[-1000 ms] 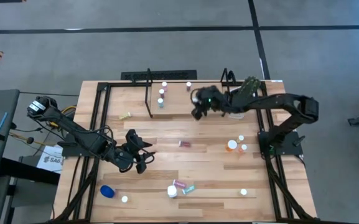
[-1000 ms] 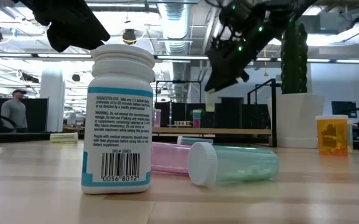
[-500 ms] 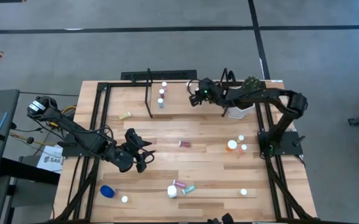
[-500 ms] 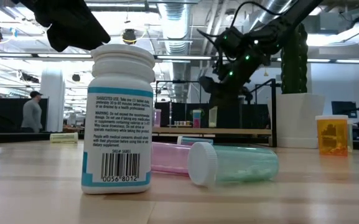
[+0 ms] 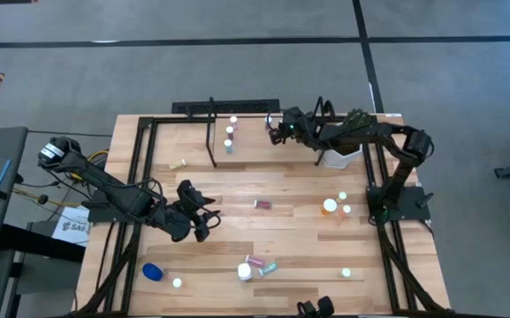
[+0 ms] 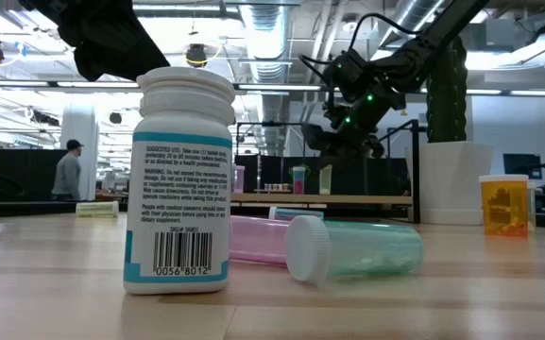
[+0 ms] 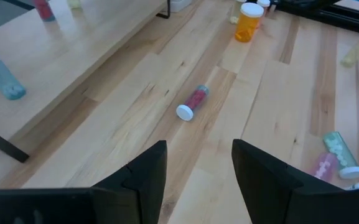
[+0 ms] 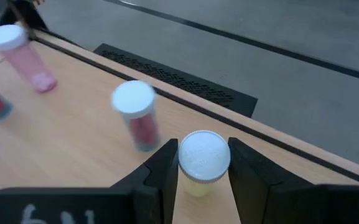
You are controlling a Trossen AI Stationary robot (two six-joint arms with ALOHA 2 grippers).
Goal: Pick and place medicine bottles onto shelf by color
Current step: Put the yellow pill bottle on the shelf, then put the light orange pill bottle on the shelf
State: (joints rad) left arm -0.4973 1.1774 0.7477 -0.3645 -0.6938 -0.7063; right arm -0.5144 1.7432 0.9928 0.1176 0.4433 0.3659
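The shelf (image 5: 253, 146) stands at the table's far edge, with several vials upright on its board; the right wrist view shows a pink one (image 8: 25, 59) and a red one (image 8: 137, 121). My right gripper (image 5: 276, 132) hovers over the board's right part, shut on a yellow-green, white-capped medicine bottle (image 8: 201, 163). In the low view this bottle (image 6: 326, 179) stands upright at the board (image 6: 348, 199); whether its base touches, I cannot tell. My left gripper (image 5: 203, 217) hangs open over the table's left middle, a red vial (image 7: 192, 104) lying beyond it. My right gripper pinches the yellow-green bottle between its two fingers, at the white cap and the body just below it (image 8: 188, 177). The fingers (image 8: 160, 171) come slanting down from the table's right and near side. The bottle stays upright below them.
A white pot with a green plant (image 5: 340, 152) stands just right of the shelf. An orange bottle (image 5: 329, 207) and small white ones sit at the right; a white bottle (image 5: 245, 271), pink and teal vials (image 5: 262, 265) and a blue one (image 5: 152, 272) lie near the front.
My right gripper has gone toward the table's far edge and down to the shelf board, rolling and tipping as it went, with the yellow-green bottle still in its fingers. The bottle now stands low at the board instead of hanging high above it.
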